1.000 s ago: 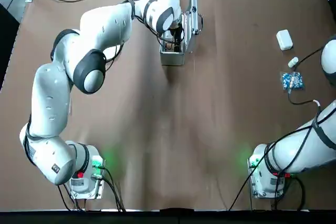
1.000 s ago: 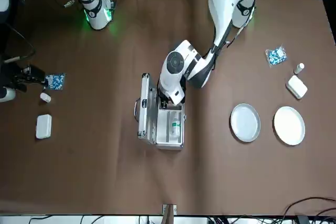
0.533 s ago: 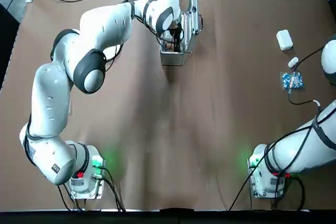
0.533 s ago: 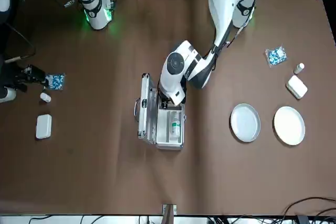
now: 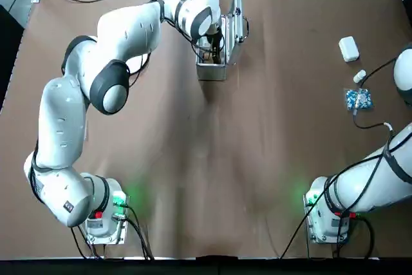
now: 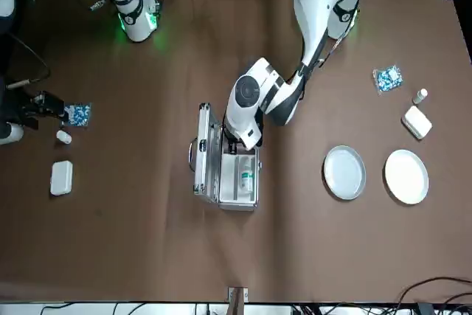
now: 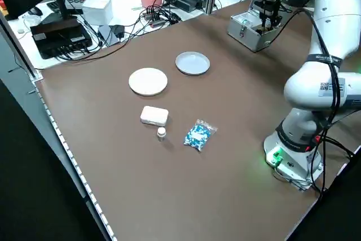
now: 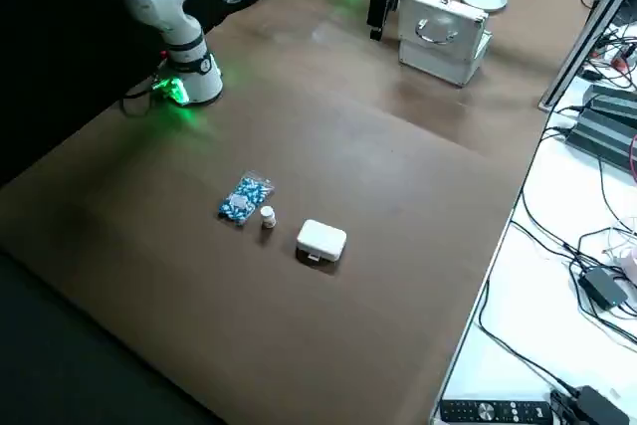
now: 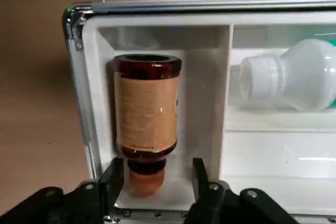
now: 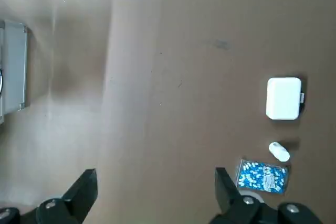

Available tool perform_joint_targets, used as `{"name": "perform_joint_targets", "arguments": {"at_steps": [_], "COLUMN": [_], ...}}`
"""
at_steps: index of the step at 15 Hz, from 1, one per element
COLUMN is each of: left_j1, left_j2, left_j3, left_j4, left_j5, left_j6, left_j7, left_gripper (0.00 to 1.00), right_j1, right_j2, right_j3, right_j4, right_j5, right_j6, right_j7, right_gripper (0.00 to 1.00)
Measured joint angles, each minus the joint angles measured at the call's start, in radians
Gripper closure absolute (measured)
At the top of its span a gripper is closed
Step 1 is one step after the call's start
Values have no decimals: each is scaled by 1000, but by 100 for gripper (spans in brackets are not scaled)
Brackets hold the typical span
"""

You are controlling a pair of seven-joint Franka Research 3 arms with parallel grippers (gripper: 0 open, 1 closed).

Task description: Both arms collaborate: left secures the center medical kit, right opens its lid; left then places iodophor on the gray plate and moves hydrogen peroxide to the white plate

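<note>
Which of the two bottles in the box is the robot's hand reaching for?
The brown iodophor. The left gripper has a finger on each side of its cap; the pale hydrogen peroxide lies in the next compartment.

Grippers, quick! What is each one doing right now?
Left gripper: open, jaws either side of the iodophor cap inside the medical kit.
Right gripper: open, holding nothing, above bare table.

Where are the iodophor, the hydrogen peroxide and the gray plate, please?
iodophor (image 9: pixel 146 108): left wrist view, on its paper label.
hydrogen peroxide (image 9: pixel 299 77): left wrist view, on its pale body.
gray plate (image 6: pixel 344 172): front view, on its inner face.
</note>
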Motion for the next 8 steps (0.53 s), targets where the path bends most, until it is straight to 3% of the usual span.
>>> {"name": "perform_joint_targets", "arguments": {"at_steps": [8], "left_j1": [0], "left_j2": [18], "left_j3": [4], "left_j4": [1], "left_j5": [0], "left_j6": [-3], "left_j7": [-2], "left_gripper": [42], "right_j1": [0], "right_j2": [0], "right_j3": [0], "right_j4": [0], "right_j5": [-1], "right_j6": [0], "right_j7": [0], "right_gripper": [1]}}
